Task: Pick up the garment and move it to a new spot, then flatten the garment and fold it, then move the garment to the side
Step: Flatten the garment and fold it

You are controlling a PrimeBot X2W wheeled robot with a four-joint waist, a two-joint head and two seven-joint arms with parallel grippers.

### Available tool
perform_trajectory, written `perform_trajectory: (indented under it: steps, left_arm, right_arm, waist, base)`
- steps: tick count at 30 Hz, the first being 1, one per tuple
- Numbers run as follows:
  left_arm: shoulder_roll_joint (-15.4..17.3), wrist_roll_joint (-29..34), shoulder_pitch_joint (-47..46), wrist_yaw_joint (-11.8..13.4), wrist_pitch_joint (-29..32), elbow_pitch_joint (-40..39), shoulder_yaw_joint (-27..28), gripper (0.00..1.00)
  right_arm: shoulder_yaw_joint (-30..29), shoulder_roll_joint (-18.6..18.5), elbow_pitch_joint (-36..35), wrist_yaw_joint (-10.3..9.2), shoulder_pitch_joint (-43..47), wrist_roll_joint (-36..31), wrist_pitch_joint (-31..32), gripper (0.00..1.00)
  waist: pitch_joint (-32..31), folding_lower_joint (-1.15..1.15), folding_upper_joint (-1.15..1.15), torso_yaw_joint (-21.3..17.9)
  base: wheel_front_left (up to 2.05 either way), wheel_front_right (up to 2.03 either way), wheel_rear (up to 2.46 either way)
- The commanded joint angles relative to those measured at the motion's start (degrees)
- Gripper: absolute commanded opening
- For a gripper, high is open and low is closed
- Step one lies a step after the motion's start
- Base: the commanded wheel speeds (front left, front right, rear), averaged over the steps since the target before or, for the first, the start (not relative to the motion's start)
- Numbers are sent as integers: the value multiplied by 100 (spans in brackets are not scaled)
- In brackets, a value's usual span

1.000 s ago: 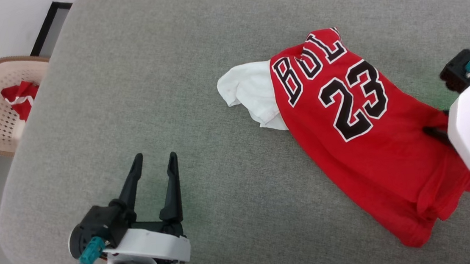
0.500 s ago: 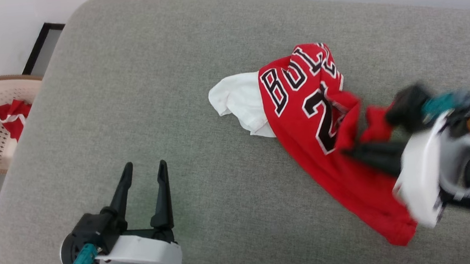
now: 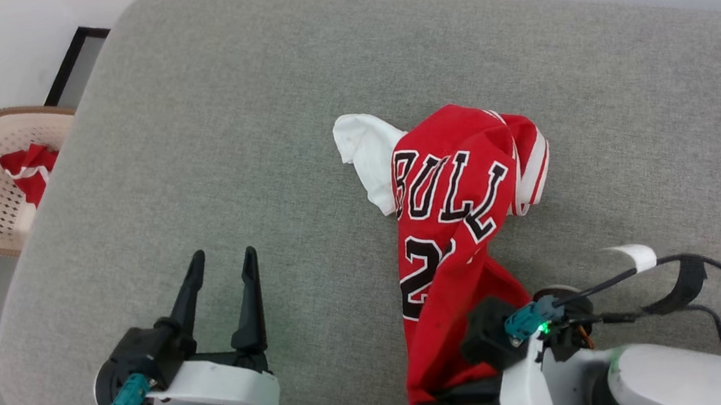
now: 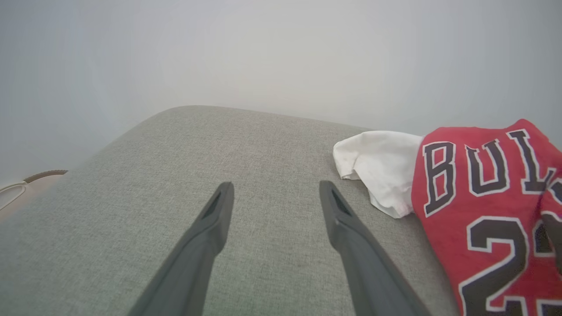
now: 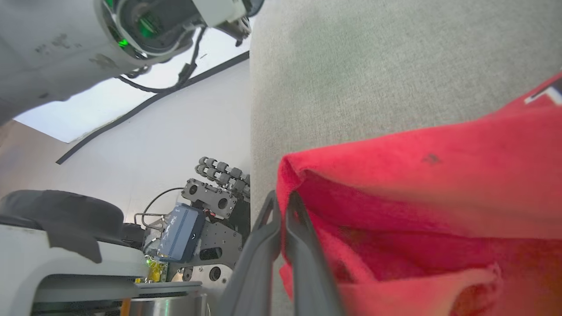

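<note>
Pinches near hem of bunched red "BULLS" jersey shirt (image 3: 450, 188), right of centre on grey upholstered cushion (image 3: 263, 139), in closed jaws of right gripper (image 5: 282, 197), those of left gripper (image 3: 223, 254) open; risks slipping under drag.

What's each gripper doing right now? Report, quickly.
Left gripper: open, holding nothing.
Right gripper: closed on an edge of the garment.

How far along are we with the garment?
Done: right gripper is shut on a red edge of the garment. In hand: moving it; it lies bunched on the grey cushion. Left: flattening, folding, setting aside; left gripper open, holding nothing.
</note>
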Motion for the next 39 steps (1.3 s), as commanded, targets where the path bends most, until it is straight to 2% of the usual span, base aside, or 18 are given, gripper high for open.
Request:
perform_trajectory:
  steps: [1, 3, 7, 8, 12, 13, 14, 15, 16, 17, 20, 24, 30, 33, 35, 39]
  left_arm:
    - [-11, -58, -19, -19, 0, 14, -8, 100]
    - [-12, -95, -22, -21, 0, 31, -32, 100]
    - [-11, -189, -28, -22, -1, 58, -2, 100]
    - [-11, -189, -28, -22, -1, 58, -2, 100]
    - [-11, -237, -97, -24, -1, 83, -66, 100]
    - [-11, -225, -111, -25, -1, 92, -90, 100]
    - [-11, -225, -111, -25, -1, 92, -90, 100]
    - [-11, -210, -109, -25, -1, 93, -87, 100]
    - [-11, -197, -102, -25, -1, 92, -68, 100]
    - [-11, -187, -88, -25, -1, 87, -48, 100]
    - [-11, -189, 6, -25, -1, 67, 4, 100]
    - [-12, -256, 74, -26, -1, 56, -22, 100]
    - [-11, -338, 19, -13, -1, 43, -170, 100]
    - [-10, -403, -29, -2, -1, 56, -258, 100]
    - [-11, -461, -65, -3, -1, 83, -319, 100]
    - [-10, -580, -144, 19, -1, 139, -479, 100]
  right_arm:
    - [36, 92, 148, -6, 155, -20, -38, 0]
    - [43, 135, 265, -6, 120, -153, -111, 1]
    - [84, 561, 464, -6, 157, -93, -367, 0]
    - [84, 561, 464, -6, 157, -93, -367, 0]
    - [91, 1101, 834, -6, 123, -362, -449, 0]
    - [94, 1270, 1002, -6, 177, -448, -568, 18]
    - [94, 1270, 1002, -6, 177, -448, -568, 18]
    - [90, 1291, 1099, -6, 143, -479, -679, 40]
    - [90, 1288, 1189, -6, 64, -511, -804, 84]
    - [88, 1267, 1250, -6, 7, -502, -906, 100]
    - [3, 1091, 1284, -6, -125, -347, -1196, 100]
    - [-308, 506, 1048, -6, -284, -162, -1317, 100]
    - [-881, -554, 599, -6, -566, 80, -909, 100]
    - [-1127, -878, 680, -6, -737, 286, -524, 100]
    - [-1224, -988, 882, -6, -908, 360, -224, 100]
    - [-1281, -846, 1421, -6, -1144, 579, 240, 100]
  waist:
    - [-5, 0, 0, 13]
    - [-16, 0, 0, 27]
    - [-29, 0, 0, -25]
    - [-29, 0, 0, -25]
    - [-26, 0, 0, -45]
    - [-29, 0, 0, -41]
    - [-29, 0, 0, -41]
    - [-33, 0, 0, -45]
    - [-39, 0, 0, -55]
    - [-44, 0, 0, -68]
    - [-66, 0, 0, -126]
    - [-74, 0, 0, -214]
    - [-11, 0, 0, -211]
    - [44, 0, 0, -151]
    - [91, 0, 0, -87]
    - [208, 0, 0, 94]
  base:
    - [0, 0, 0]
    - [0, 0, 0]
    - [0, 0, 0]
    - [0, 0, 0]
    - [0, 0, 0]
    - [0, 0, 0]
    - [0, 0, 0]
    - [0, 0, 0]
    - [0, 0, 0]
    - [0, 0, 0]
    - [0, 0, 0]
    - [0, 0, 0]
    - [0, 0, 0]
    - [0, 0, 0]
    - [0, 0, 0]
    - [0, 0, 0]
